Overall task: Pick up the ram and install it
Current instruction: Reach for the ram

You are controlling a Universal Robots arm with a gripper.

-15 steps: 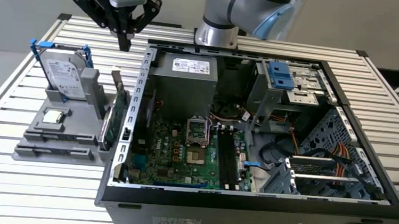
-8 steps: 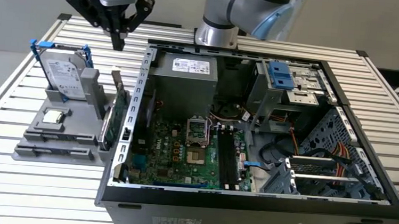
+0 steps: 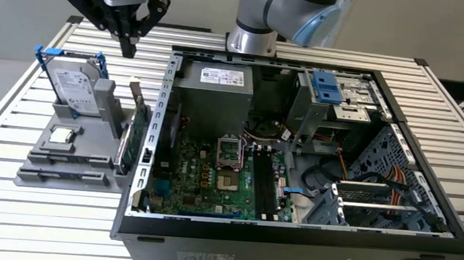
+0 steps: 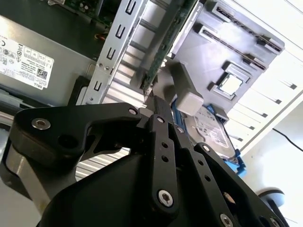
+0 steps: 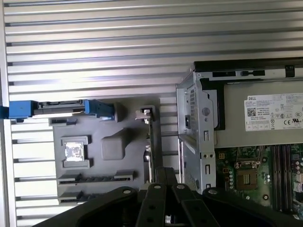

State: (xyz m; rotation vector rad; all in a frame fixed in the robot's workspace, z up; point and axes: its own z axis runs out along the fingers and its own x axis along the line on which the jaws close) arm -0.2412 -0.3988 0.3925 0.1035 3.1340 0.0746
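Observation:
My gripper [image 3: 128, 50] hangs high over the far end of the grey parts holder [image 3: 38, 174], at the exterior view's left. Its fingers [image 4: 158, 106] meet in one dark tip with nothing between them, and they show again in the first wrist view [image 5: 165, 172]. The ram [image 5: 94, 178] appears as a thin dark stick on edge in a long slot of the holder, just past the square silver chip [image 5: 74, 151]. It is well apart from the gripper. The gripper is nearly in line with the green card [image 3: 136, 138], which stands on edge beside the case.
A hard drive [image 3: 78, 90] with blue clips stands at the holder's far end. The open computer case [image 3: 282, 233] lies to the exterior view's right, with its motherboard [image 3: 212, 172], dark memory slots [image 3: 262, 182] and power supply [image 3: 215, 85]. The table is slatted metal [image 3: 43, 214].

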